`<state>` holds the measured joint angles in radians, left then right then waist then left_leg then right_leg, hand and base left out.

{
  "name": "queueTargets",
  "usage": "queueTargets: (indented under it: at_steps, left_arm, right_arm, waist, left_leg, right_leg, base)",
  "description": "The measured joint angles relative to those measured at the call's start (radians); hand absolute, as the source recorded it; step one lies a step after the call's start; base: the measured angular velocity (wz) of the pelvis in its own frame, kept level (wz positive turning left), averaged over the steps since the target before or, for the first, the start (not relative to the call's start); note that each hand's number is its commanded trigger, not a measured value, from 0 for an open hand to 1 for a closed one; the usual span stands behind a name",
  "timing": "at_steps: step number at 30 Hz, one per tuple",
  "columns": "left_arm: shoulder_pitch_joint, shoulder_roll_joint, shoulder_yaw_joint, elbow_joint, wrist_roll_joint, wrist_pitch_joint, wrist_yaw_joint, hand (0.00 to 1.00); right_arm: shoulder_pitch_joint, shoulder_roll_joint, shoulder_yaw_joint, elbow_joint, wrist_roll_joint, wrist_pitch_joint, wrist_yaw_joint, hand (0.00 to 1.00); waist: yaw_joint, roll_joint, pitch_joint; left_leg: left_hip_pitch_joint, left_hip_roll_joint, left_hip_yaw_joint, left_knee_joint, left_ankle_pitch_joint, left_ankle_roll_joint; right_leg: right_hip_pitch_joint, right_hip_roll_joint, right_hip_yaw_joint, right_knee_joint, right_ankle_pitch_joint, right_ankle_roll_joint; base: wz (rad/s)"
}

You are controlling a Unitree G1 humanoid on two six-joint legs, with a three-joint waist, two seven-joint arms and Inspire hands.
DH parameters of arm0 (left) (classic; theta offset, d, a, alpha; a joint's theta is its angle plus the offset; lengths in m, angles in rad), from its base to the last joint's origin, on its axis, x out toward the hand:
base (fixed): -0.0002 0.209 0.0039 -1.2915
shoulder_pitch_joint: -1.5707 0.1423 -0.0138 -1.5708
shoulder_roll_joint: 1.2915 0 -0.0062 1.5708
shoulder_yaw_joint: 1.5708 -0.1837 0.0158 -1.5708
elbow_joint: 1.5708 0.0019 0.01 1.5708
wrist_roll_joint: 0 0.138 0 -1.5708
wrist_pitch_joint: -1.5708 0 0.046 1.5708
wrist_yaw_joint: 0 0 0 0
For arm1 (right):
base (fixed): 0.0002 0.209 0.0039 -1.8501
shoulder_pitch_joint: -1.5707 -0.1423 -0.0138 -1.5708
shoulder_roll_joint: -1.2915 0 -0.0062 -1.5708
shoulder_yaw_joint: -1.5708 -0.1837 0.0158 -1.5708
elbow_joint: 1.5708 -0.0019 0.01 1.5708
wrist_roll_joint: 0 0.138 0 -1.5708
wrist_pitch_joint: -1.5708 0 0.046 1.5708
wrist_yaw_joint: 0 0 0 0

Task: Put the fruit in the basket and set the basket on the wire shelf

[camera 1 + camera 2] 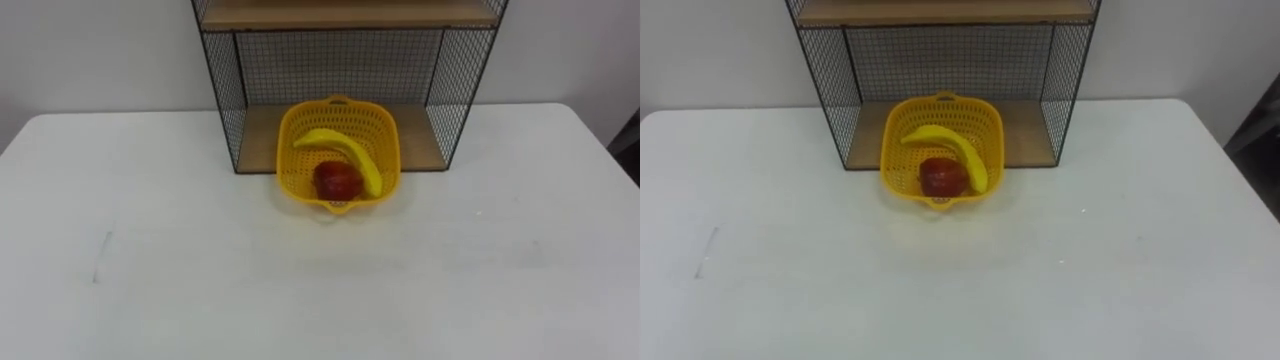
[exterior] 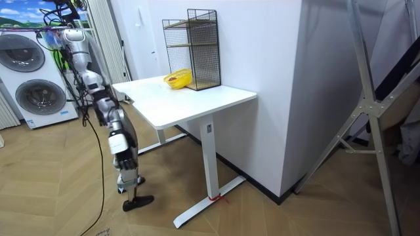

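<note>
A yellow plastic basket point(image 1: 288, 150) holds a banana point(image 1: 349, 150) and a red apple point(image 1: 338, 180). Its back part rests on the bottom wooden board point(image 1: 260, 140) of the black wire shelf point(image 1: 226, 90), and its front rim juts out over the white table point(image 1: 180, 260). In the room view the basket point(image 2: 178, 79) shows at the foot of the wire shelf point(image 2: 200, 46). I stand at the table's end on the room view's left, leaning back from it, with my right hand point(image 2: 126, 100) low beside the table edge.
The shelf stands against the white wall and has an upper wooden board point(image 1: 345, 14). Washing machines point(image 2: 36, 85) stand behind me. A metal frame point(image 2: 367, 111) stands at the room view's right.
</note>
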<state>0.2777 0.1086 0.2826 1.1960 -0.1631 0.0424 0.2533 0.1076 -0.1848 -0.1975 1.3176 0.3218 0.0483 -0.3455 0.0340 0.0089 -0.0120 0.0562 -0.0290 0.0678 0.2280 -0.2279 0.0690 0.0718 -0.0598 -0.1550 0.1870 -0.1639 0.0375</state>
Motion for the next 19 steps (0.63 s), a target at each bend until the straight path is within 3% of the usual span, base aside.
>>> queueTargets:
  at_steps: [3, 9, 19]
  left_arm:
    - [-0.040, 0.004, -0.055, -0.023, 0.090, 0.025, -0.042, 0.00]
    - [-0.052, 0.006, -0.124, -0.053, 0.148, 0.063, -0.129, 0.00]
    - [-0.047, 0.006, -0.125, -0.050, 0.176, 0.066, -0.198, 0.00]
  right_arm:
    - [-0.036, 0.012, 0.061, -0.009, -0.079, 0.015, 0.070, 0.00]
    - [-0.049, 0.017, 0.176, -0.034, -0.204, 0.032, 0.198, 0.00]
    - [-0.043, 0.024, 0.177, -0.034, -0.249, 0.026, 0.273, 0.00]
  waist:
    - [-0.001, -0.012, 0.0086]
    - [0.003, -0.017, 0.0180]
    - [0.004, -0.015, 0.0222]
  left_leg:
    - [0.009, 0.003, 0.000, -0.008, 0.004, -0.003]
    - [0.008, 0.007, 0.006, -0.029, 0.002, -0.005]
    - [0.010, 0.008, 0.008, -0.038, 0.000, -0.007]
  right_leg:
    - [0.014, 0.005, -0.003, -0.009, 0.002, -0.002]
    - [0.012, 0.010, -0.001, -0.022, 0.005, -0.003]
    - [0.013, 0.013, 0.008, -0.037, 0.005, -0.003]
  base:
    - [0.00]
    - [-0.03]
    - [0.00]
